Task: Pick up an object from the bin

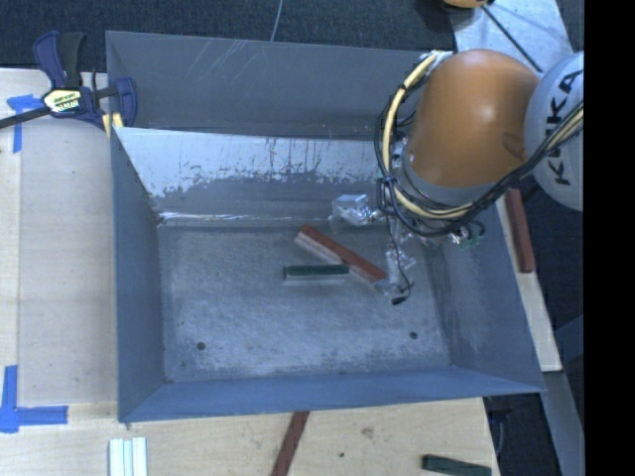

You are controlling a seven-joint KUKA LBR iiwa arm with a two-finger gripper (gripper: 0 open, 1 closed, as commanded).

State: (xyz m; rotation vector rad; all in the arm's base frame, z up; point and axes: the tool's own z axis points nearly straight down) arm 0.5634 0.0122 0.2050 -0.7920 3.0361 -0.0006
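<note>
So the big grey bin [137, 296] is mostly bare floor, and the arm [466, 117] with its orange cover hangs over the right side of it. Nothing looks lifted: everything I can make out is lying flat on the bottom, so I'd say the pick itself isn't done and the grab-and-raise is all left to do.

The likely target is a flat reddish-brown stick [332, 249] lying at a slant near the middle. A shorter dark green stick [316, 273] sits just beside and below it, and a small crumpled clear scrap [349, 208] is up by the back wall.

The gripper [399, 284] is down low, right at the stick's right-hand end (touching it or just beside it, hard to call). I can't tell whether the jaws are open or closed, and I don't see anything clamped in them.
</note>
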